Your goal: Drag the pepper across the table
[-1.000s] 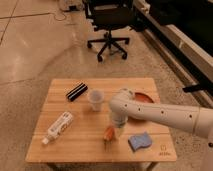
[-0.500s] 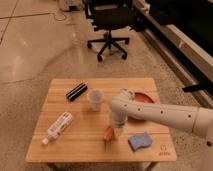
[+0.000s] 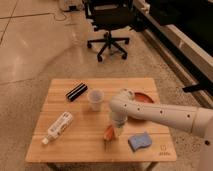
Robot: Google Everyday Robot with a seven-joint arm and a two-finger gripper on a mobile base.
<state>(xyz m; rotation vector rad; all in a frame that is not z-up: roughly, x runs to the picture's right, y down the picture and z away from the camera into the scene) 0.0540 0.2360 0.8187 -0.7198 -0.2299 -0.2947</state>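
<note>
The pepper (image 3: 108, 134) is a small orange-red tapered piece lying on the light wooden table (image 3: 80, 142), near the front edge at the middle. My gripper (image 3: 116, 129) hangs down from the white arm that reaches in from the right. It stands right at the pepper's right side, touching or just above it. The gripper's lower end hides part of the pepper.
A clear plastic cup (image 3: 95, 99) stands behind the gripper. A black rectangular object (image 3: 76, 91) lies at the back left, a white bottle (image 3: 57, 127) lies at the front left, a blue sponge (image 3: 139, 141) at the front right. An orange-red bowl (image 3: 142, 97) sits behind the arm. An office chair (image 3: 109, 25) stands on the floor beyond.
</note>
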